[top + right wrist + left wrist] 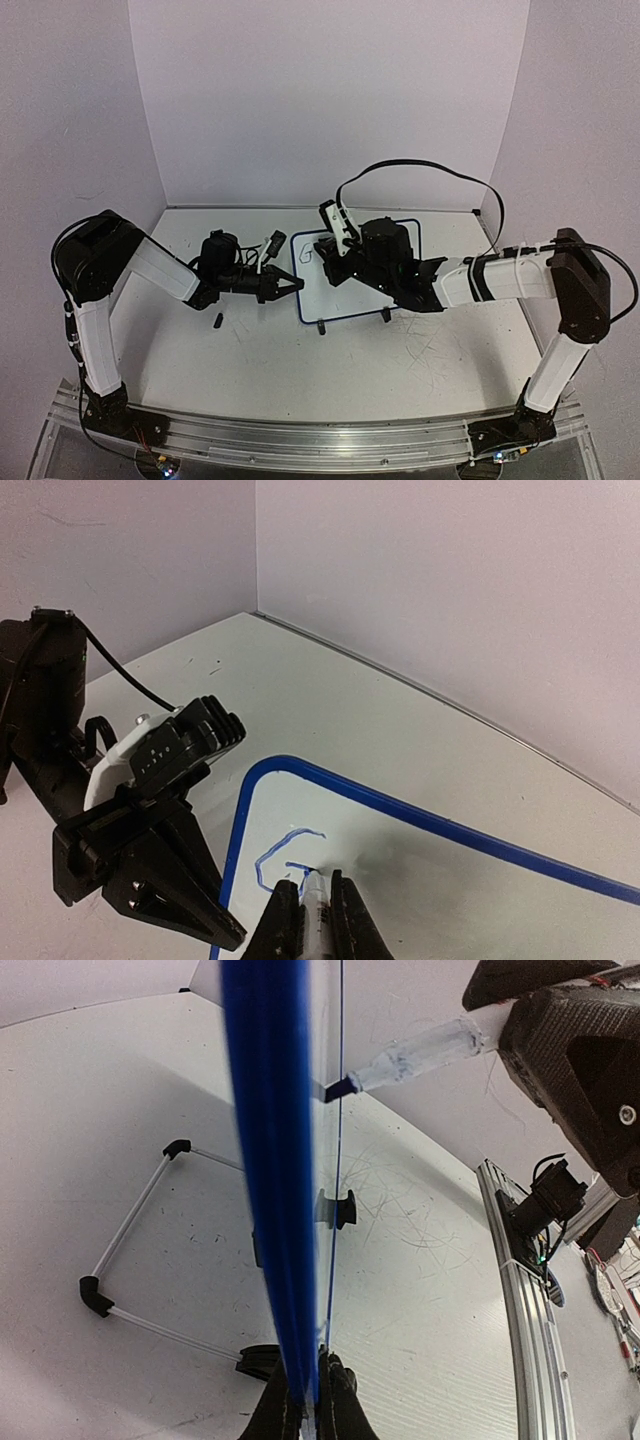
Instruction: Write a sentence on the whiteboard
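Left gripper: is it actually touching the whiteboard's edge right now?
Touching. The left wrist view shows the left gripper shut on the whiteboard, its blue frame pinched from both sides with no gap.

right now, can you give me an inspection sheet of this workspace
surface: scratched white table
job's things: whiteboard propped on its feet; sentence is only a blue G; marker tip on board
clutter: small black piece, maybe a cap
grippers: left gripper shut on whiteboard frame; right gripper shut on marker
cables: black cable in a high loop
surroundings: pale walls, metal rail
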{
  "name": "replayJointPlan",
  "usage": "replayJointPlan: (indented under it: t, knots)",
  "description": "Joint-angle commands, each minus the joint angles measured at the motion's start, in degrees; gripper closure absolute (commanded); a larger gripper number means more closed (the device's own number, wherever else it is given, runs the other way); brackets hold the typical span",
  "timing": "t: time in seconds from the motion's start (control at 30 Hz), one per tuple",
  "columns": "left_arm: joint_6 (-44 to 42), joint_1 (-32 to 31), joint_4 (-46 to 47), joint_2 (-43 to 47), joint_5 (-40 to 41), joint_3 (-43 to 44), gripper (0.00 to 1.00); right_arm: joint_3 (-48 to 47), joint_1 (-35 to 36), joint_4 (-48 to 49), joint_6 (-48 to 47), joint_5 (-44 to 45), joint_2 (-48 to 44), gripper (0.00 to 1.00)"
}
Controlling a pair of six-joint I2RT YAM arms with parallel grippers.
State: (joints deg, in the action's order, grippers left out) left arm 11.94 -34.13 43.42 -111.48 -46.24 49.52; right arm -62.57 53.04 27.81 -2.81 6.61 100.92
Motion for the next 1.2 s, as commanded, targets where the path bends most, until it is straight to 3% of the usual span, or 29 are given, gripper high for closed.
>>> replayJointPlan:
  t: [0.0,1.17]
  knots:
    - [-4.55,-0.18,-4.18,0.54,2.92,0.18,1.0,0.36,-0.33,0.85,0.23,0.82,-1.7,1.0]
    - [-4.94,-0.15,-4.79,1.0,3.16,0.13,1.0,2.53,0.0,-0.3,1.59,-0.46,-1.56,1.0]
